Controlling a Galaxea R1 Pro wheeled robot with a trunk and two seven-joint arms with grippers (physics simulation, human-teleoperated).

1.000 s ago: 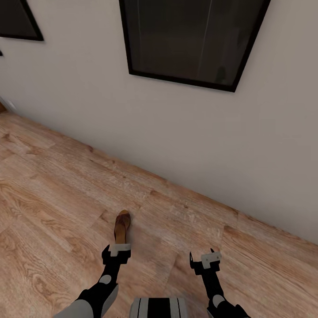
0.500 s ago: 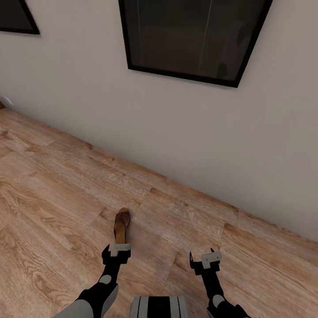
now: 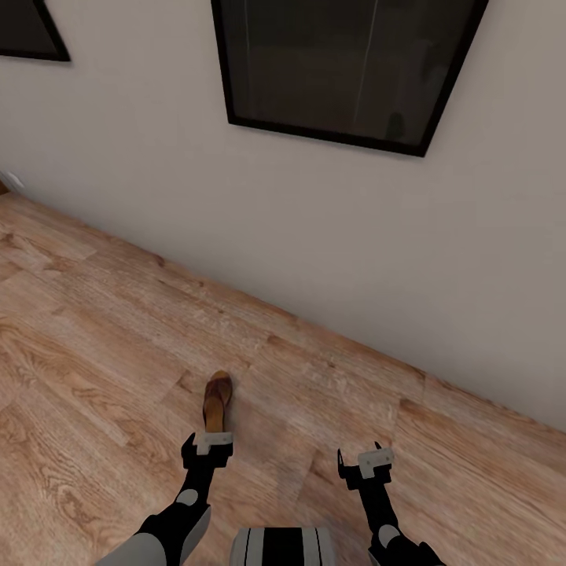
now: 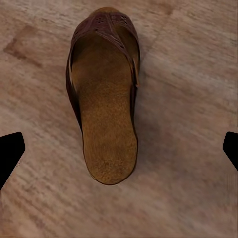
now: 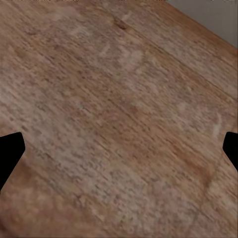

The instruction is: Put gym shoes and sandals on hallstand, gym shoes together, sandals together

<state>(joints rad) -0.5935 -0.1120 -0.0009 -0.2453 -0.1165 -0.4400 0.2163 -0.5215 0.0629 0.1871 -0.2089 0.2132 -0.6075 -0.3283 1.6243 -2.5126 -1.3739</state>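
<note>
my left gripper [image 3: 207, 453] hangs spread wide over the sandal [image 3: 217, 401], which lies flat on the floor [image 3: 94, 338] near the wall [image 3: 157, 181], toe pointing away from me. in the left wrist view the sandal [image 4: 104, 104] sits between the fingertips [image 4: 10, 153], a little off centre. i'd go straight down and pinch across the footbed's edges, behind the strap. my right gripper [image 3: 366, 461] is spread too, over bare floor.

Home corridor: plank floor [image 3: 94, 330], framed picture [image 3: 346, 71].
</note>
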